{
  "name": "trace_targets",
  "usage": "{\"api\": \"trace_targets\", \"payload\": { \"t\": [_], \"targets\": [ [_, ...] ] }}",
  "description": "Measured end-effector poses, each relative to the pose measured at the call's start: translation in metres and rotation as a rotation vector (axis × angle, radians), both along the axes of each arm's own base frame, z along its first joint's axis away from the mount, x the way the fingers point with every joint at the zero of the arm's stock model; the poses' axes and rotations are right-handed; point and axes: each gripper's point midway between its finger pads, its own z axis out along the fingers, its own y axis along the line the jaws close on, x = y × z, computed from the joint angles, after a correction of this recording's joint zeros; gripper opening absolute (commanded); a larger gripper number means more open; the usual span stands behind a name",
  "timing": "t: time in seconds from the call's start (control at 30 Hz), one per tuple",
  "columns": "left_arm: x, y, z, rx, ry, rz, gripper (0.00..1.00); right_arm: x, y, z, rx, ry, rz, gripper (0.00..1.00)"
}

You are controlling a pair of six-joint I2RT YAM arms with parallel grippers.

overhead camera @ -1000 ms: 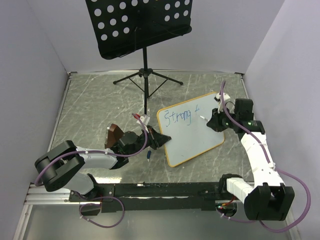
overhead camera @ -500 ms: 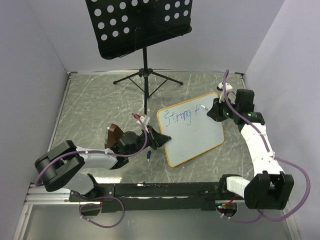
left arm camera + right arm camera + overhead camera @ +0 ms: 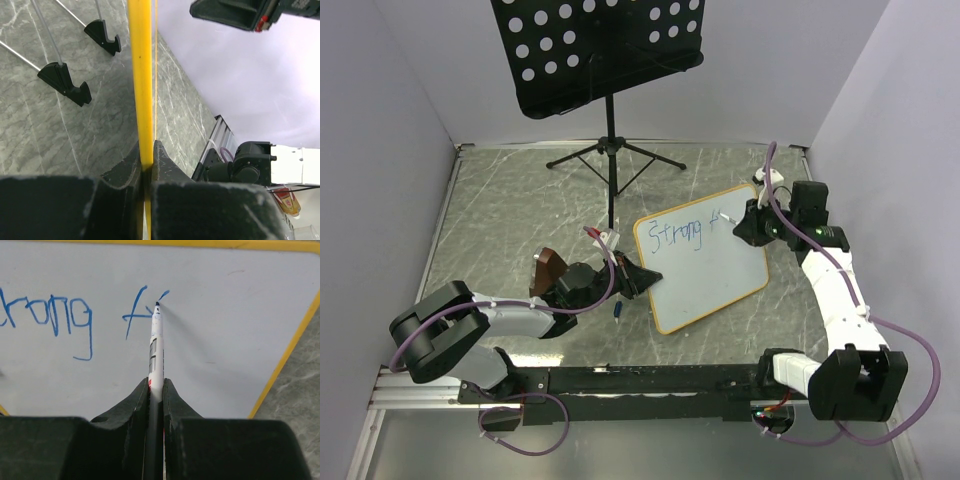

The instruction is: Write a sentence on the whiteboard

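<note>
Small white orange-framed whiteboard (image 3: 710, 275) looks light, stiff, slick, so best held by frame edge, where L gripper (image 3: 147, 152) is clamped; R gripper (image 3: 156, 382) clamped on thin white marker (image 3: 156, 335).

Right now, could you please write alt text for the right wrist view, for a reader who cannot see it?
The right gripper is shut on a white marker, its tip at a blue stroke on the whiteboard. The unfinished sentence shows "trong", cut off at the left edge, then a "t".
</note>
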Motion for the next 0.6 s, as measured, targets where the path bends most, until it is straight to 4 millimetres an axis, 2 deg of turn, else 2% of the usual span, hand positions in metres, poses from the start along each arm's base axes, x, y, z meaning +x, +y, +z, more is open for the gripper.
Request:
{"api": "trace_targets", "payload": {
  "t": [0.3, 0.6],
  "targets": [
    [0.000, 0.000, 0.000, 0.001, -0.002, 0.000, 0.01, -0.031, 0.003, -0.018, -0.006, 0.045, 0.030, 0.00],
    [0.000, 0.000, 0.000, 0.001, -0.002, 0.000, 0.01, -0.036, 0.004, -0.022, -0.005, 0.058, 0.033, 0.00]
  ]
}}
